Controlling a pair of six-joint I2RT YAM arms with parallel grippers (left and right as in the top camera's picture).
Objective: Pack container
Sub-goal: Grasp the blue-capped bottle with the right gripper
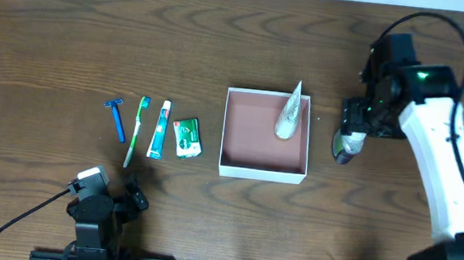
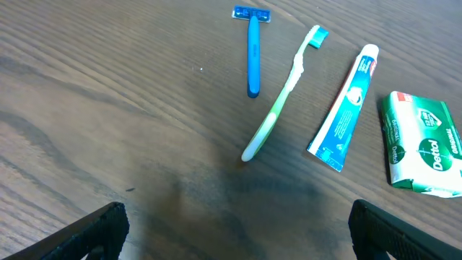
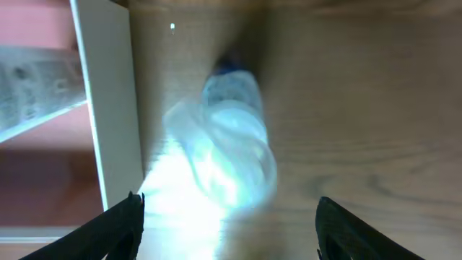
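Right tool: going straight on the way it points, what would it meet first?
Most likely the small clear bottle, centred between the fingers of the open right tool, just outside the white wall of the container. The view is blurred, so the gap to it is unclear.

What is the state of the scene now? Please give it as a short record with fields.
container: square white-walled box, pink-brown inside
inside container: one silvery tube, near the right wall
right of container: small clear bottle, beside the wall, not packed
left of container: blue razor, toothbrush, toothpaste tube, green soap packet, in a row
left end effector: open, holding nothing, facing the row
right end effector: open, over the bottle
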